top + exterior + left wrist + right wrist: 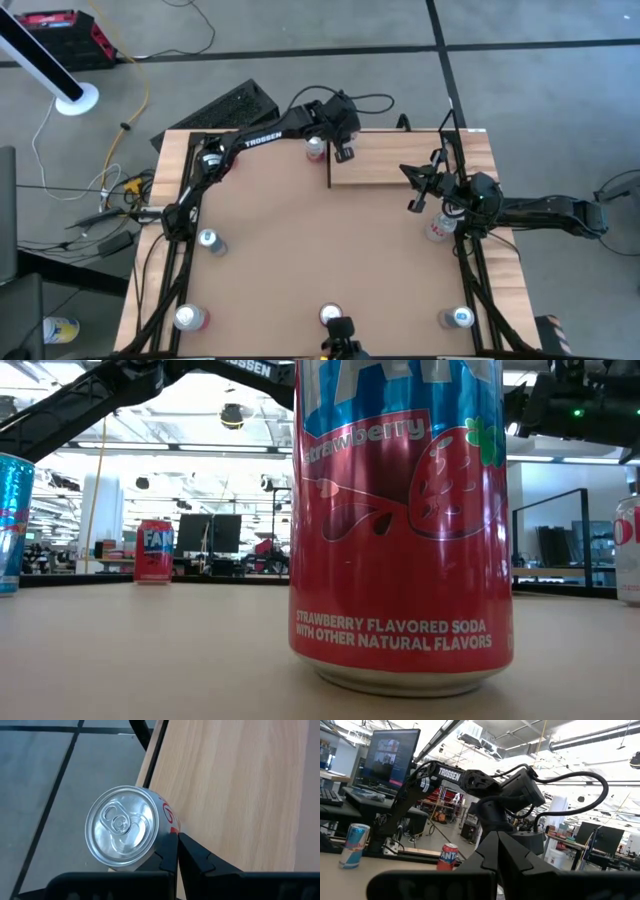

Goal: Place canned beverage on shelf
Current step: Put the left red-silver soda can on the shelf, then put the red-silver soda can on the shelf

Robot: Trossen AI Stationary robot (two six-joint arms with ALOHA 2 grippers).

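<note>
A red-and-white can (316,148) with a silver top (122,827) stands upright near the far edge, on the left end of the shelf (420,160), a pale wood board (235,785) with thin black posts. My left gripper (345,152) reaches over from the left; it is shut (177,836) and sits right beside the can. My right gripper (415,190) waits at the table's right side, shut (497,837), tipped upward, with nothing in it. My left gripper lies with the outer side of one shut finger (167,851) against the can's side wall (169,822), a little below the top rim. The fingers slant down from the table's left and near side. The can stands upright on the shelf.
Several other cans stand about the table: one by the right arm (438,228), one at mid left (207,240), three along the near edge (188,318) (330,315) (458,318). The strawberry soda can (400,520) fills the low view. The shelf's black post (329,165) stands close to the can.
</note>
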